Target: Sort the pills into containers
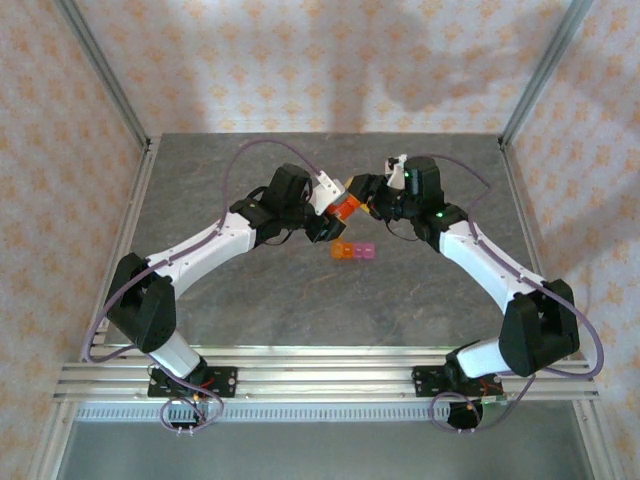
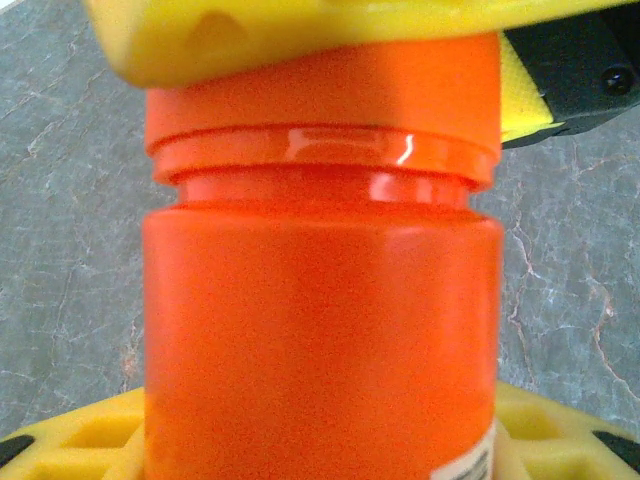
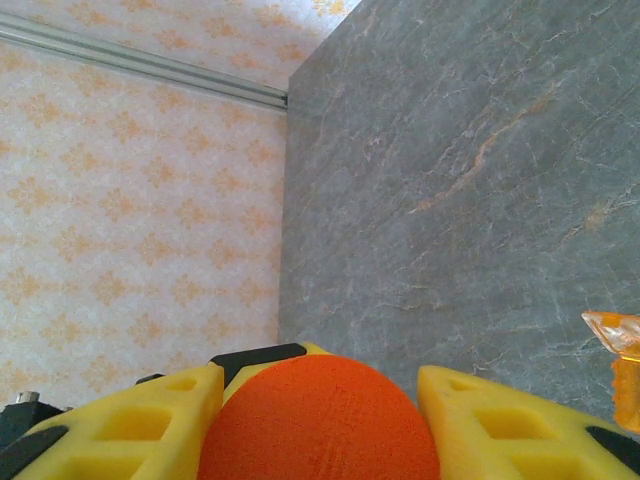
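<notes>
Right now both arms are meeting over the middle of the surface (image 1: 250, 300), sharing one orange bottle (image 2: 320, 330) between them. The left hand (image 1: 330, 213) is clenching the bottle's body. In its wrist view the yellow fingers (image 2: 70, 440) are showing at either side of the base, with a scrap of white label at the lower right. The right hand (image 1: 368, 195) is grasping the cap (image 3: 318, 425), its own yellow fingers pressing against both sides of the orange disc. Seen from the left wrist, one of them is lying across the cap's top. The containers (image 1: 353, 251) — a short strip of cells running orange to pink — are lying flat on the surface, just nearer the arm bases than the bottle and apart from both hands.
</notes>
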Controlling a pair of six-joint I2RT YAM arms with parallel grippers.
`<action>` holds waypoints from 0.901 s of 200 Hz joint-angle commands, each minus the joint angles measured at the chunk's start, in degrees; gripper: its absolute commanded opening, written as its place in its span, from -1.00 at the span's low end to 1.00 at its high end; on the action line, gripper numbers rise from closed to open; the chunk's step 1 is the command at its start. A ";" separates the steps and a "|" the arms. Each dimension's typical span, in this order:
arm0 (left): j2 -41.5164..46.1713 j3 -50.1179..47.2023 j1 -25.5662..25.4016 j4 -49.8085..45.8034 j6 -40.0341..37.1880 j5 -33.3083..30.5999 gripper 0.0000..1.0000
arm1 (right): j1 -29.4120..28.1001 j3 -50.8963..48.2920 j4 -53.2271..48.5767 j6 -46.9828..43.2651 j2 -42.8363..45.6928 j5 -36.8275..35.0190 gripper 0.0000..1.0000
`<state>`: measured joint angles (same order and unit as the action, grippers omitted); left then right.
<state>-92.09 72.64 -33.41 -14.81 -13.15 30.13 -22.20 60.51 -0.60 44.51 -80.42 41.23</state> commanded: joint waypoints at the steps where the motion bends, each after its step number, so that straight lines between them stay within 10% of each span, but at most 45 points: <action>1: 0.69 1.54 -0.28 3.67 1.87 0.90 -1.00 | -0.39 -0.60 1.22 -1.49 -0.32 0.30 -0.28; 104: 3.23 -2.74 6.46 18.92 20.81 27.60 -1.00 | 4.07 -2.17 5.80 -20.04 4.03 7.19 -0.34; 132: 2.63 -2.16 6.43 17.56 19.82 25.72 -1.00 | 4.01 -1.80 6.28 -17.68 3.68 8.08 -0.30; 180: 3.22 -1.36 5.84 8.92 10.01 11.23 -1.00 | 4.00 1.17 0.54 -12.04 4.49 2.76 0.48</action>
<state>-91.74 69.91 -28.05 -3.62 1.87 49.93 -18.81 60.01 3.86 30.15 -77.10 47.83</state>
